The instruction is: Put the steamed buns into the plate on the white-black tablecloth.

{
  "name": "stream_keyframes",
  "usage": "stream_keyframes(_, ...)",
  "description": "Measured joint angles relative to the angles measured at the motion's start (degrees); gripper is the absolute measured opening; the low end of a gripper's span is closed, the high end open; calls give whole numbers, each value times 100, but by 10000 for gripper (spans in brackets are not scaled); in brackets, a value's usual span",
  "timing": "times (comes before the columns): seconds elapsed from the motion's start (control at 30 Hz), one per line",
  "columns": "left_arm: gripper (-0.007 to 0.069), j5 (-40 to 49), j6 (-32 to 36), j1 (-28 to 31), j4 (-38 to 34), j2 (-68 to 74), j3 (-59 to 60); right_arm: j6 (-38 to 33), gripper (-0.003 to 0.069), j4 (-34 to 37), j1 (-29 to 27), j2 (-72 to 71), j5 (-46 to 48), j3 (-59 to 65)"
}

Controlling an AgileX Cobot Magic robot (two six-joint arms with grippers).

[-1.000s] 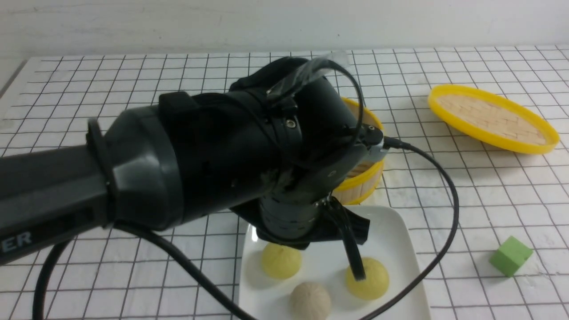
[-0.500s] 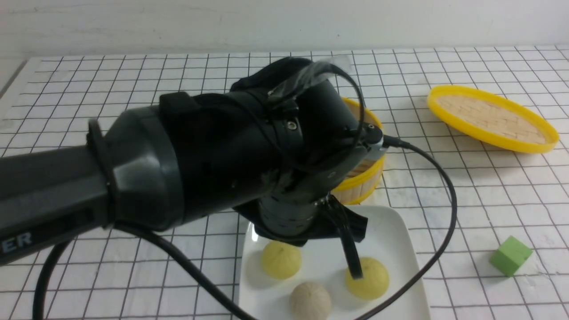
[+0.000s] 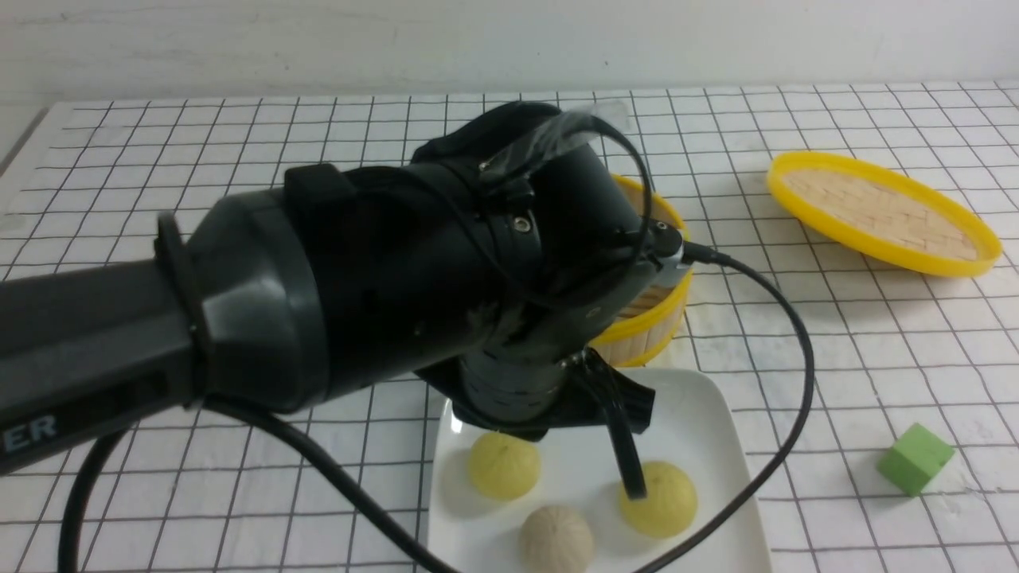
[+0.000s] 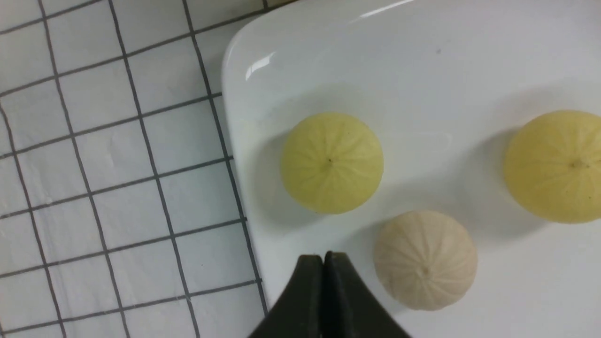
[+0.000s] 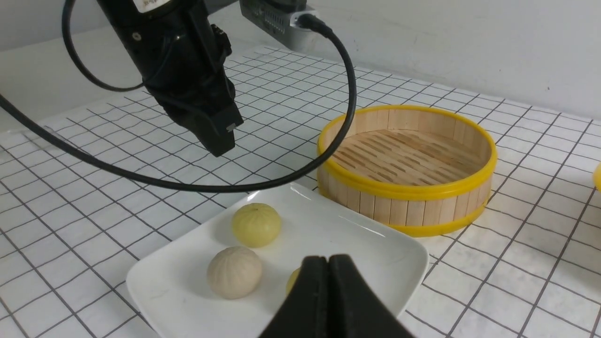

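Note:
Three steamed buns lie on the white plate [image 3: 700, 414] on the white-black tablecloth [image 3: 239, 143]: a yellow bun [image 3: 503, 465], a beige bun [image 3: 556, 539] and another yellow bun [image 3: 659, 500]. My left gripper [image 3: 634, 487] hangs shut and empty above the plate. In the left wrist view its shut tips [image 4: 324, 257] show beside the beige bun [image 4: 425, 259] and below a yellow bun [image 4: 331, 162]. My right gripper [image 5: 328, 259] is shut and empty at the plate's near edge [image 5: 357, 239], half hiding one yellow bun [image 5: 293, 280].
An empty bamboo steamer [image 5: 406, 159] with a yellow rim stands just behind the plate. Its lid [image 3: 880, 211] lies at the far right. A green cube [image 3: 914, 458] sits on the cloth right of the plate. The left arm's cable [image 3: 796, 382] loops over the plate's right side.
The left arm has shifted very slightly up and back over the plate. The buns have not moved.

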Motion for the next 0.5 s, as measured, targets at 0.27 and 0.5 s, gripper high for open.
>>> stream_keyframes(0.27,19,20,0,0,-216,0,0,-21,1,-24,-498,0,-196,587)
stream_keyframes(0.5,19,20,311,0,-12,-13,0,-21,4,-484,-1798,0,-210,1297)
